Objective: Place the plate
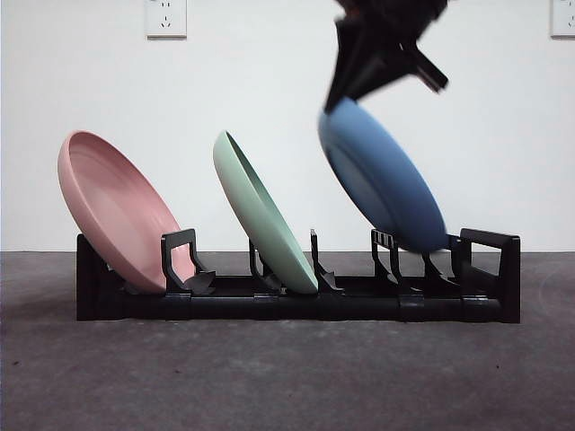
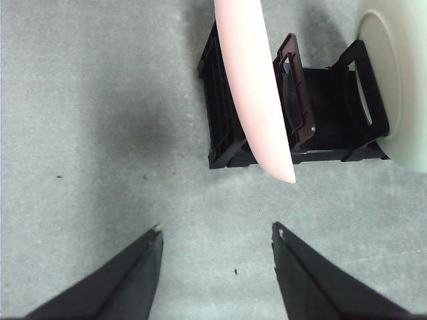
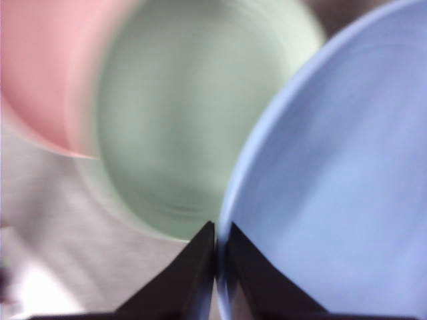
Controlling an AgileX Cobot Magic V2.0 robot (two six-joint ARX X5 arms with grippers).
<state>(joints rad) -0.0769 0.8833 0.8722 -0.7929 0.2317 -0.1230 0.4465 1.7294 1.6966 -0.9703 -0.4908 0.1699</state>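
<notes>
A black rack [image 1: 296, 301] is seen on the grey table [image 1: 269, 377] in the front view, running from 9 o'clock to 3 o'clock across the middle of the picture.

At the 9 o'clock end a pink plate [image 1: 121, 211] is seated in a slot, tilted so that its upper rim leans toward 10 o'clock and its hollow face is turned toward 2 o'clock. Just right of centre-left, a green plate [image 1: 262, 215] is held in a slot further along at much the same tilt, well apart from the pink one.

Toward 2 o'clock, a blue plate [image 1: 382, 180] is tilted like the others. Its lower edge is seen down among the rack's right-hand dividers; whether it rests on the rack cannot be told. Its upper rim is pinched by the right gripper [image 1: 346, 101], a dark shape entering from 12 o'clock. In the right wrist view the jaws of the right gripper [image 3: 216, 235] are pressed together on the rim of the blue plate [image 3: 333, 180], with the green plate [image 3: 193, 127] and pink plate [image 3: 47, 73] blurred beyond.

The left gripper [image 2: 217, 233] is recorded only in the left wrist view, jaws spread apart over bare table [image 2: 100, 133], nothing between them. The pink plate [image 2: 257, 87], the rack end [image 2: 223, 127] and part of the green plate [image 2: 400, 80] lie ahead of it.
</notes>
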